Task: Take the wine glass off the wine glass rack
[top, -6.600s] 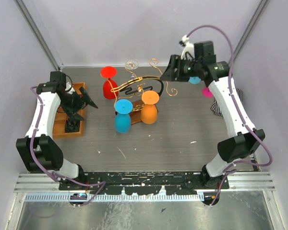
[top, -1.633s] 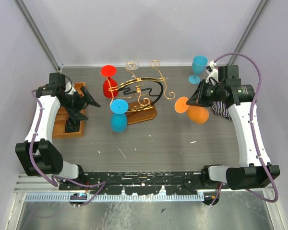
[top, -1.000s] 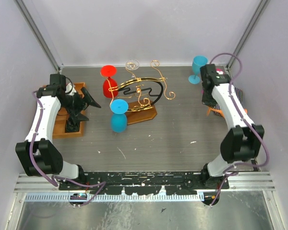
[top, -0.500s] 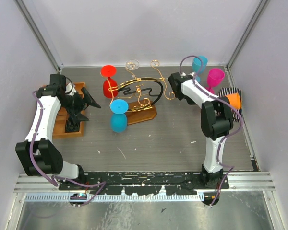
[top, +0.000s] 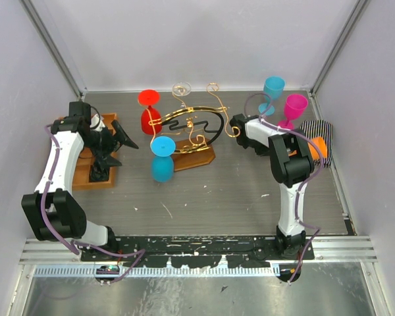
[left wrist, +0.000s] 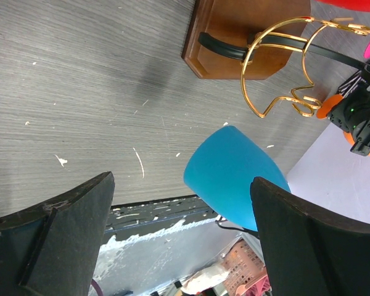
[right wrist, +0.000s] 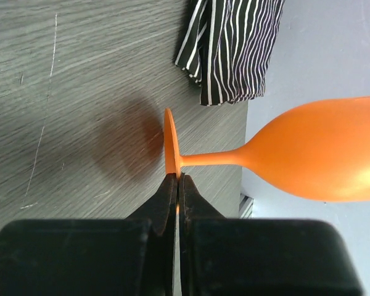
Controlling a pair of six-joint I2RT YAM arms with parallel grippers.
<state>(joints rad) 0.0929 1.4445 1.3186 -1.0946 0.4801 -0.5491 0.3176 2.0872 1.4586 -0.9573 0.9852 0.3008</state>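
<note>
a: why does the left gripper point(left wrist: 181, 191) hang spread beside the tray point(top: 82, 179)?
b: it holds nothing and stands clear of the wine glass rack point(top: 199, 157), where a red glass point(top: 148, 113) and a blue glass point(top: 163, 162) hang.
a: and the orange wine glass point(right wrist: 320, 154)?
b: off the rack, far right, beside the striped cloth point(right wrist: 234, 43). the right gripper point(right wrist: 176, 184) pinches the rim of its foot, bowl sideways, probably to set it down.

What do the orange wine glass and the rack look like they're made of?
Orange wine glass: probably plastic, opaque with a soft satin sheen and even colour. Rack: shiny gold metal wire and a black bar, likely metal too; its base looks like smooth brown wood.
</note>
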